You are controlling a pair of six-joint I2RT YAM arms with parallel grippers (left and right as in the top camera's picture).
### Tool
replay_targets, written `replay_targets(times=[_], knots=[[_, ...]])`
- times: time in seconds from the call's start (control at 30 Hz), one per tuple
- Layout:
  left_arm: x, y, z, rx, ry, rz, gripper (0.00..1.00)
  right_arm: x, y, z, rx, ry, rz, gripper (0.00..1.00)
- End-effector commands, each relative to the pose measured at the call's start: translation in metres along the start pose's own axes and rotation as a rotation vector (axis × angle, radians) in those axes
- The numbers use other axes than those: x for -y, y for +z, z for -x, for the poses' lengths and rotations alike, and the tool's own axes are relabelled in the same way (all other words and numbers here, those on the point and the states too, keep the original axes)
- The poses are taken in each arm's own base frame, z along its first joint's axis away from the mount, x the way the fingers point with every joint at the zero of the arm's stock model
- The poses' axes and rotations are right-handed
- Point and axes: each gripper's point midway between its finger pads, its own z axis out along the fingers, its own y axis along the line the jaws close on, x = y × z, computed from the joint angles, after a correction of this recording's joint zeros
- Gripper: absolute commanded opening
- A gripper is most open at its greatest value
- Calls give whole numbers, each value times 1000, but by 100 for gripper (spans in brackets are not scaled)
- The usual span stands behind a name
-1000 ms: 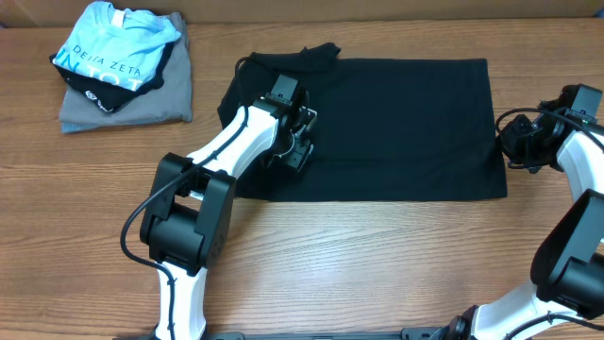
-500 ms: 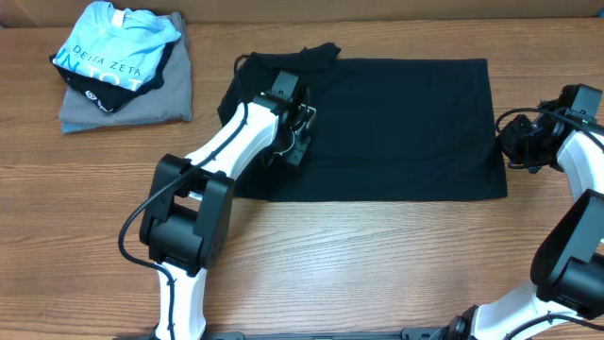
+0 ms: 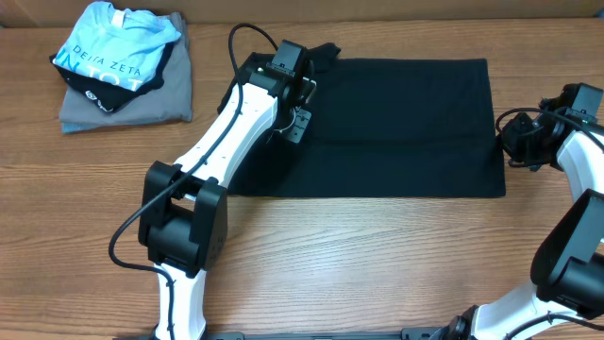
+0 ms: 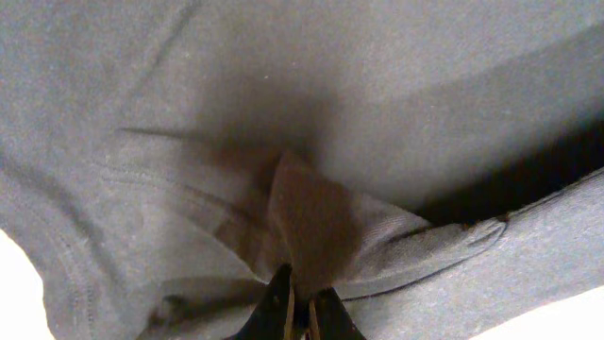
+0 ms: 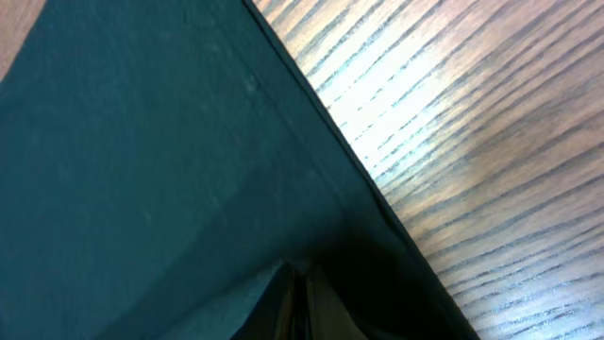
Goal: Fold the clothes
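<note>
My left tool (image 4: 302, 302) is clamped on the 9 o'clock end of the plain black soft T-shirt (image 3: 396, 123) lying long-ways 9-to-3 on the worktop (image 3: 377, 255), right tool (image 5: 300, 283) clamped at 3.

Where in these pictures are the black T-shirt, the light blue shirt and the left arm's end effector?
black T-shirt (image 3: 396, 127): overhead view, middle of the flat fabric.
light blue shirt (image 3: 118, 33): overhead view, fabric above the white lettering.
left end effector (image 4: 300, 304): left wrist view, between its fingertips, which pinch black cloth.
</note>
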Motion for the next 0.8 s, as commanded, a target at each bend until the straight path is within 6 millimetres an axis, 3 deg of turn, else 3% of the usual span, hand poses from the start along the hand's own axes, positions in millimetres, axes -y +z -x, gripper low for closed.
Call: replay_targets(times=[0.0, 0.2, 0.37, 0.43, 0.47, 0.5, 0.6, 0.77], knots=[[-11, -20, 10, 51, -2, 69, 4, -11, -10, 14, 51, -25, 26, 5], [-12, -20, 12, 60, -2, 76, 17, -13, -10, 17, 66, -29, 31, 5], [-12, -20, 17, 78, -3, 76, 18, -14, -10, 22, 83, -34, 37, 8], [-12, -20, 17, 77, -3, 76, 20, -15, -11, 24, 94, -38, 41, 17], [-13, -20, 16, 76, -3, 78, 26, -16, -11, 26, 100, -40, 43, 32], [-15, -20, 15, 71, -6, 90, 36, -16, -11, 27, 106, -41, 45, 58], [-26, -21, 8, 43, -18, 139, 47, -15, -11, 27, 104, -38, 44, 65], [-49, -21, -5, -3, -106, 159, 66, -21, -13, 12, 34, -22, 98, 66]])
